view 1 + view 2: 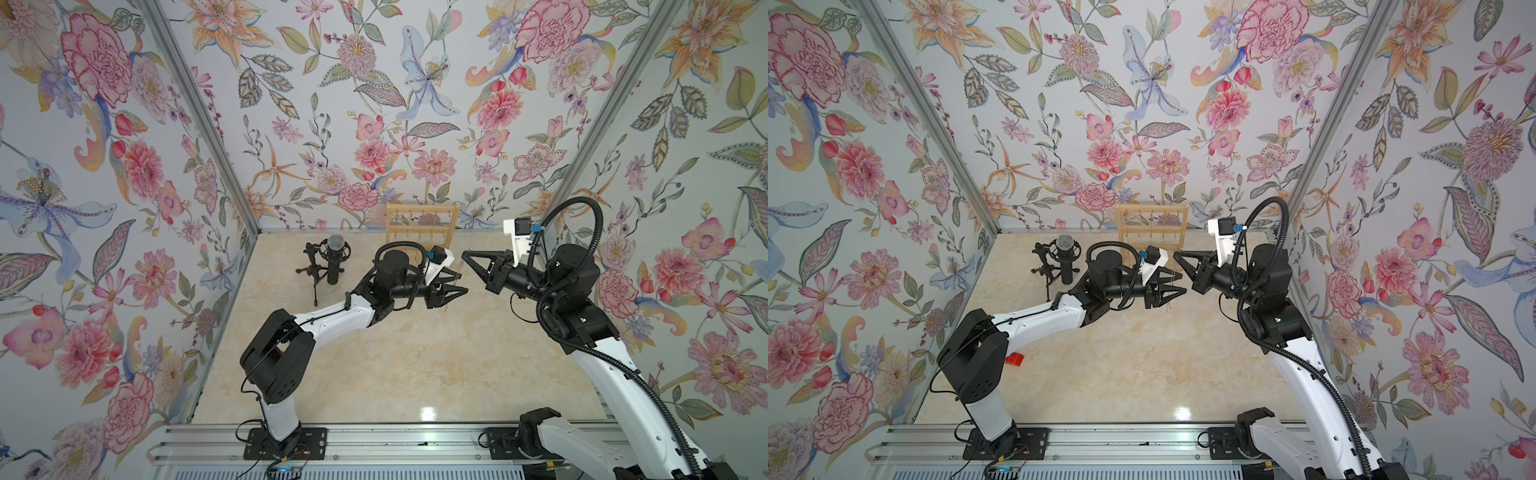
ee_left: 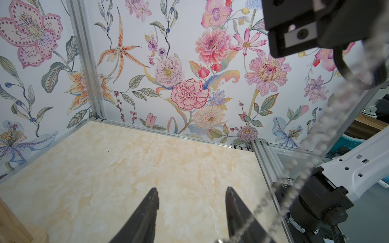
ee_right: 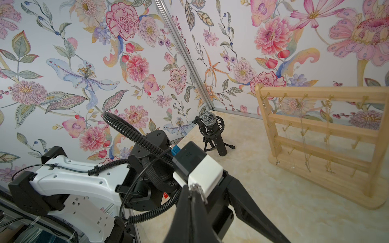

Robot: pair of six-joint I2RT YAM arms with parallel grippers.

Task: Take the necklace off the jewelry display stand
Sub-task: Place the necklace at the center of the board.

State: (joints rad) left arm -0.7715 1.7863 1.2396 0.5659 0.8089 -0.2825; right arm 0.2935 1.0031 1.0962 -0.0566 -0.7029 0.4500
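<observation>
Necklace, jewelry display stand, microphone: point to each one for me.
necklace [image 3: 199,191], right wrist view, on the bunched chain links.
jewelry display stand [image 3: 347,94], right wrist view, on the top crossbar.
microphone [image 1: 336,242], in a top view, on the mesh head.

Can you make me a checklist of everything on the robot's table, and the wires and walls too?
Surface: pale marbled table top, glossy.
Job's things: the necklace is off the jewelry display stand and dangles from the right end effector; other thin chains hang on the stand's hooks.
Clutter: microphone on a tripod near the stand; small red object by the left arm.
End effectors: right one shut on the necklace; left end effector open, the chain hanging between its fingers.
Cables: black ribbed hose loops over the left arm; the right arm has one too.
Surroundings: flowery wallpaper walls, metal frame posts.
</observation>
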